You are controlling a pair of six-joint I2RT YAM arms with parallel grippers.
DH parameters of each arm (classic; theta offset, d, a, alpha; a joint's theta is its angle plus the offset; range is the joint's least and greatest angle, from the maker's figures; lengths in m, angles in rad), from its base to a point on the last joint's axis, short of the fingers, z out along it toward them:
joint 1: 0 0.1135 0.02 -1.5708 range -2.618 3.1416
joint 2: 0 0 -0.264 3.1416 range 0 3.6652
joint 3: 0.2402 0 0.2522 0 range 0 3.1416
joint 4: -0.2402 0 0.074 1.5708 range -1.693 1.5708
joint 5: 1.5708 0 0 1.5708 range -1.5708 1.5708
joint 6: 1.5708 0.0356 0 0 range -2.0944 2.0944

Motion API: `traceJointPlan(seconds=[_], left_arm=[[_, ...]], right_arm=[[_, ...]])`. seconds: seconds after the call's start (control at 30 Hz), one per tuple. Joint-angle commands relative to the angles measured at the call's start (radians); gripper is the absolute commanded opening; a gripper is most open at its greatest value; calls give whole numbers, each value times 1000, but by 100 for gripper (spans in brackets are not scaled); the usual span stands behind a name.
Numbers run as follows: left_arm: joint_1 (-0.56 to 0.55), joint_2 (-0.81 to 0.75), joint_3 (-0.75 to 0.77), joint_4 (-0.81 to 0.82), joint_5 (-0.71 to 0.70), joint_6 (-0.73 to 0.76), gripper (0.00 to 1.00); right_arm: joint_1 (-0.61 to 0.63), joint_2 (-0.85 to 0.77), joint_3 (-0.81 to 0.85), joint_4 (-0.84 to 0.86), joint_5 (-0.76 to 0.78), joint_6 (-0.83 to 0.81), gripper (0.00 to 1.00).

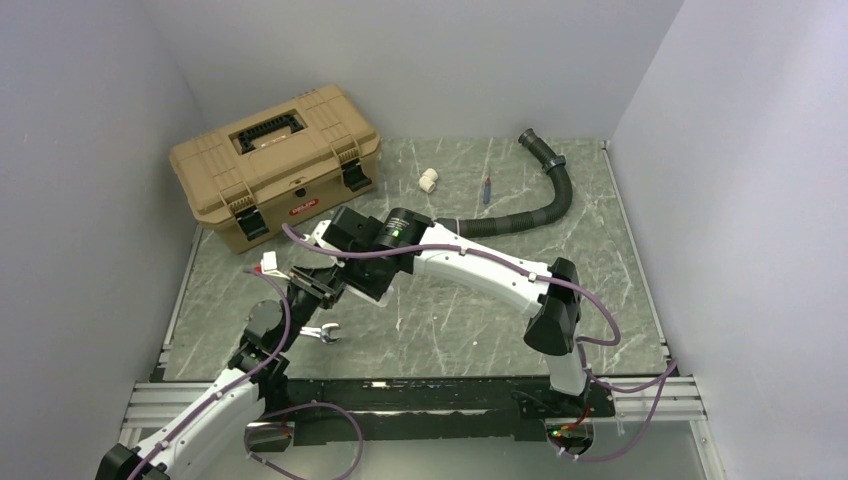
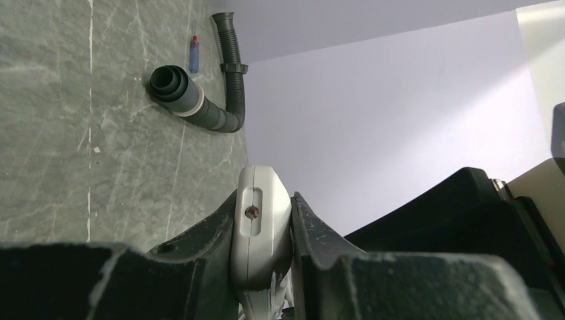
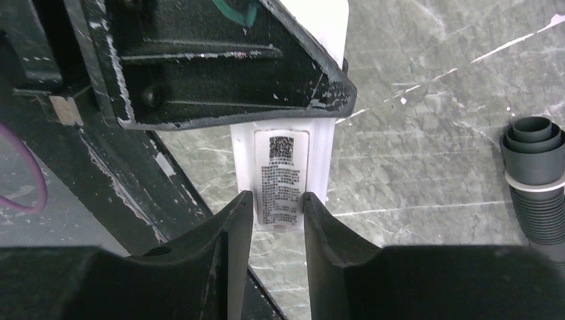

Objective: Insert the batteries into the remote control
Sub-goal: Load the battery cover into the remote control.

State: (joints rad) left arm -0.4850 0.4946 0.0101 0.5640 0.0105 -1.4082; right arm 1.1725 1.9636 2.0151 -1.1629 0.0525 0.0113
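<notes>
The remote control [image 2: 261, 223] is a slim white bar, seen end-on in the left wrist view. My left gripper [image 2: 266, 197] is shut on it and holds it above the table. In the right wrist view its plain back with a printed label [image 3: 281, 175] faces the camera. My right gripper [image 3: 278, 195] is open, with its two fingertips set down on that back, one on each side of the label. Nothing lies between them. In the top view both grippers meet left of centre, and the right arm [image 1: 480, 268] covers most of the remote. The batteries are out of view.
A tan toolbox [image 1: 270, 165] stands at the back left. A black corrugated hose [image 1: 530, 205] curves along the back right, with a white pipe fitting [image 1: 428, 180] and a red-and-blue stick [image 1: 487, 188] near it. A silver wrench [image 1: 322, 333] lies below the grippers.
</notes>
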Motion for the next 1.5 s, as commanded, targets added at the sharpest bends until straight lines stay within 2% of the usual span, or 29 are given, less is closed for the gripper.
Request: traceJointPlan(seconds=[0.0, 0.27, 0.6, 0.93, 1.1, 1.33, 1.47], left_arm=[[-7, -10, -8, 94, 54, -20, 0], [-7, -9, -8, 92, 52, -20, 0], [-7, -3, -8, 83, 58, -21, 0], [-6, -26, -2, 54, 57, -22, 0], [-7, -40, -7, 62, 72, -35, 0], [-6, -72, -42, 85, 77, -49, 0], [-3, -87, -29, 61, 75, -45, 0]], right_arm=[[13, -29, 16, 106, -46, 22, 38], [13, -34, 10, 105, -36, 20, 43], [13, -74, -14, 144, 10, 34, 65], [1, -163, -79, 240, 104, 74, 73], [-99, -346, -290, 409, 42, 188, 81], [-297, -696, -745, 786, -225, 474, 94], [-343, -787, -955, 1019, -362, 648, 97]])
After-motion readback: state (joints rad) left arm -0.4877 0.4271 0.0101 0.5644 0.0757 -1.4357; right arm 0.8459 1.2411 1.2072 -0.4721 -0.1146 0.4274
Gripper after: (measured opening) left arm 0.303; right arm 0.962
